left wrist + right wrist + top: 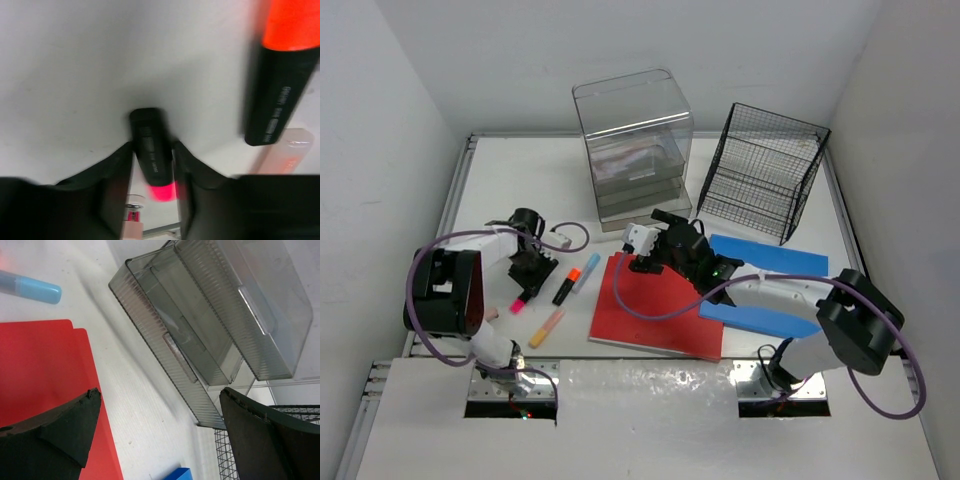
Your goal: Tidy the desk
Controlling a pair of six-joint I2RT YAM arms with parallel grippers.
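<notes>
Left gripper: the left gripper (152,150) is down at desk level, its 2 fingers (117,170) pressed against both sides of the pink highlighter (149,127). It is closed only as far as the barrel allows, and the pen lies flat, not lifted.
Why that grip: the fingers straddle the barrel crosswise, close to the pink end. To me that looks like the sure way to pinch a thin round thing lying on a flat top.
Neighbouring pens: the orange highlighter (280,85) lies just beside it, apart from the fingers. A blue highlighter (587,270) and a pale orange pen (547,328) lie near, all loose at different angles, so I'd guess they go 1 at a time.
Right gripper: the right gripper (160,391) hangs spread wide with nothing between its jaws, above the far edge of the red folder (40,365) and facing the clear drawer unit (210,330).
Why there: it may be keeping out of the left arm's way or lining up on the drawers; I cannot tell which.
Desk: the desk (520,185) is the white top under everything, with both arms bolted at its near edge.
Storage: the drawer unit and the wire rack (760,175) stand at the back, and a blue folder lies flat in front of the rack.
Progress: early, judging by the loose pens and flat folders.
</notes>
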